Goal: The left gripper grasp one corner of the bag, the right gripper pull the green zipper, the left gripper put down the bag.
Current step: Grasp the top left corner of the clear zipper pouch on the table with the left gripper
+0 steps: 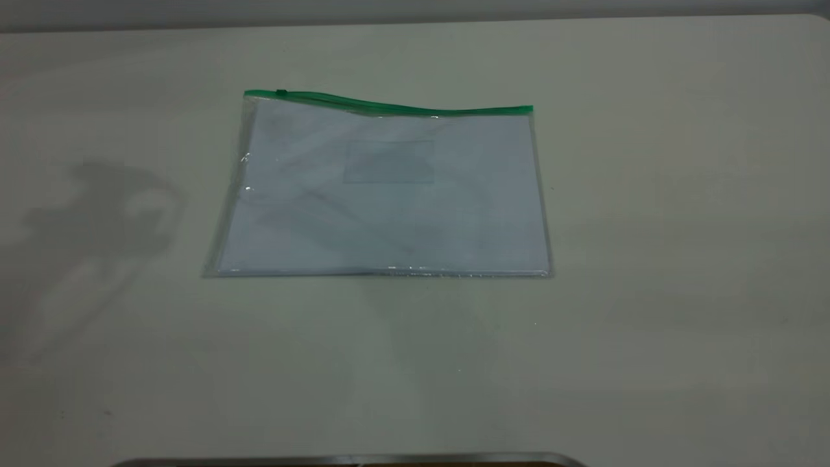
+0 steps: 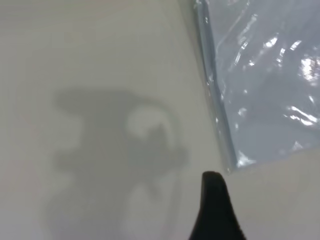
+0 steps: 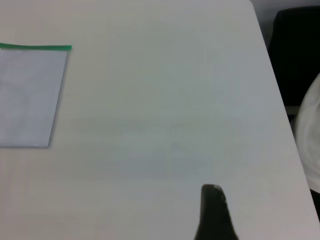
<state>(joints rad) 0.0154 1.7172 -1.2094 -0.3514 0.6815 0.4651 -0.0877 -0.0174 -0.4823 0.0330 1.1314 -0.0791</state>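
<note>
The left hand [image 2: 212, 210] shows in its wrist view only as one tapered black fingertip hanging above the pale bench [image 1: 681, 259], just beside a clear plastic corner of the pouch that has no green on it; with one finger in view, I cannot tell whether the fingers are apart or together. Its shadow falls on the bench left of the pouch in the exterior view, where neither arm itself appears. The right hand [image 3: 214, 215] likewise shows a single black fingertip, poised over bare bench well apart from the pouch's right edge, and its fingers' spacing cannot be told either.

The large flat clear plastic bag [image 1: 382, 194], pale bluish-white with a small clear card pocket [image 1: 389, 162], lies flat in the middle of the bench, untouched. Its thin bright green zipper [image 1: 389, 104] runs along the far long edge, with the tiny darker slider tab [image 1: 281, 93] near the left end.

The step in hand is judged to be the left hand's approach, with nothing yet done. To do it well, the left hand should probably move on to the corner of the bag [image 1: 248, 97] that ends the green strip, beside the slider, come in low with fingers spread, pinch only the plastic and lift slightly, so the strip is held taut for the right hand.
</note>
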